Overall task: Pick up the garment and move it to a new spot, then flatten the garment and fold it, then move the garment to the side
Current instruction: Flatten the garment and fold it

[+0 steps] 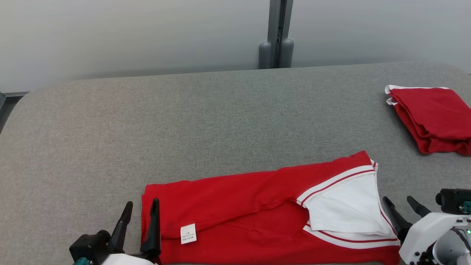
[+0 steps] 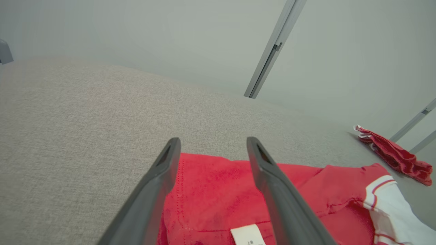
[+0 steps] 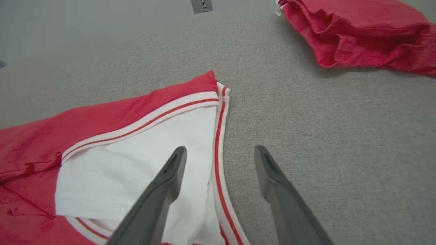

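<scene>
A red garment (image 1: pixel 239 206) with white, red-striped trim and a white panel lies folded lengthwise along the near edge of the grey table (image 1: pixel 206 117); a white label shows near its left end. My left gripper (image 1: pixel 141 208) stands open at the garment's left end (image 2: pixel 211 194), one finger over the cloth, one over the table, nothing held. At the right end my right gripper (image 1: pixel 401 204) is open and empty. In the right wrist view its fingers straddle the striped edge (image 3: pixel 219 136) of the white panel (image 3: pixel 136 170).
A second red garment (image 1: pixel 434 117), folded into a pile, lies at the table's far right, also seen as a red pile (image 3: pixel 357 37) and a small heap (image 2: pixel 395 156). A grey post (image 1: pixel 276 36) stands behind the table's far edge, against a pale wall.
</scene>
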